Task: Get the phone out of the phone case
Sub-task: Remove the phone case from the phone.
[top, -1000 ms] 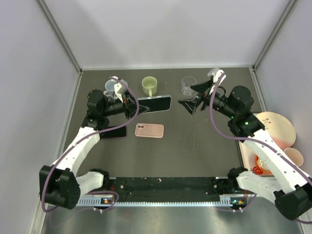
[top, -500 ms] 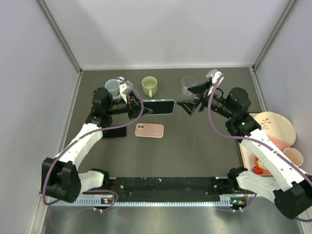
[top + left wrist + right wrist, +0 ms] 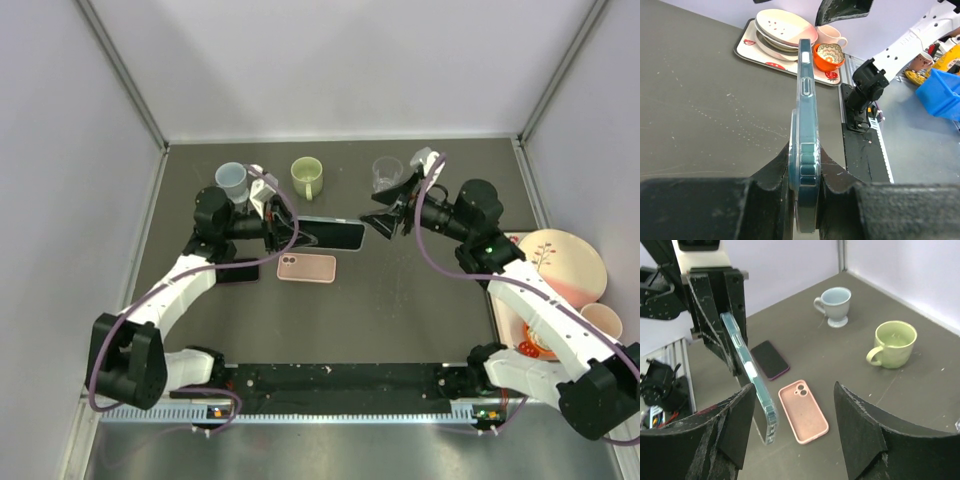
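You are looking down on a dark grey table [image 3: 400, 320] with both arms reaching in from its 6 o'clock edge. At 3 to 4 o'clock a white tray [image 3: 747, 47] is sitting at the table's edge, carrying stacked cream plates [image 3: 565, 260], a patterned orange bowl [image 3: 829, 55] and a pale pink mug [image 3: 830, 35].

Your left gripper [image 3: 272, 228] is working just to the 10 o'clock side of centre. It is clamping one end of the phone in its clear, blue-tinted case [image 3: 332, 235], and the case is still on the phone. The phone is hanging above the table on its long edge, with its free end pointing toward 3 o'clock. In the left wrist view the two pads are pressing flat against both faces of the case [image 3: 805, 90].

Your right gripper [image 3: 385, 215] is hovering just past that free end, toward 1 o'clock. Its jaws are standing apart and gripping nothing. In the right wrist view the phone's end [image 3: 747, 370] is sitting just inside the left finger [image 3: 735, 425]; you cannot tell whether they are touching.

An empty pink phone case [image 3: 306, 267] is lying flat, camera cut-out up, on the table below the held phone. A dark phone with a purple rim [image 3: 233, 271] is lying at 9 o'clock. A pale green mug [image 3: 306, 176] is standing at 12 o'clock, a light blue footed cup [image 3: 231, 180] at 11 o'clock and a small clear glass [image 3: 387, 175] at 1 o'clock.
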### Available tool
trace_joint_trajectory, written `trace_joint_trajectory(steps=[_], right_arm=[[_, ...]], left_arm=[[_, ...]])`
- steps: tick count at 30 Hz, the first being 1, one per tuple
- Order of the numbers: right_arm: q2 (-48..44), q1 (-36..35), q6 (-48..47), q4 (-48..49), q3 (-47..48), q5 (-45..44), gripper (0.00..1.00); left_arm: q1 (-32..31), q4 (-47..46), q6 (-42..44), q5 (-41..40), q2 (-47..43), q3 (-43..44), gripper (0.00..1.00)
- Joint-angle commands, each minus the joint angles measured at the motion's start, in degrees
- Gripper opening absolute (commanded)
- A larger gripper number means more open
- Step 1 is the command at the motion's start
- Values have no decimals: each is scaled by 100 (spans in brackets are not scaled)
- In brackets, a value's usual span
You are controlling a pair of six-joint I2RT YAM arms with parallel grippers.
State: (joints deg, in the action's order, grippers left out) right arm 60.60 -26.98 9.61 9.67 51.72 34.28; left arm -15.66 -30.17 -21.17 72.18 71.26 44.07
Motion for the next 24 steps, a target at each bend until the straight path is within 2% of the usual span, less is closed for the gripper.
trace_joint_trajectory(steps=[1,6,13,20,24], right_arm=[[-30,44,41,395,-40,552,62],[-74,44,6,448,-119,746,53],[-31,35,-64,439,-136,992,50],[-57,44,-196,404,-145,1010,49],[-83,44,-187,395,-145,984,41]], left_arm=[[-95,-762,-72,-143,-262,-92,0],[-95,-823,-28,-196,-262,-162,0],[-95,-112,789,-415,-710,-136,0],[-95,99,992,-372,-825,-145,0],[-95,266,1159,-398,-842,-145,0]])
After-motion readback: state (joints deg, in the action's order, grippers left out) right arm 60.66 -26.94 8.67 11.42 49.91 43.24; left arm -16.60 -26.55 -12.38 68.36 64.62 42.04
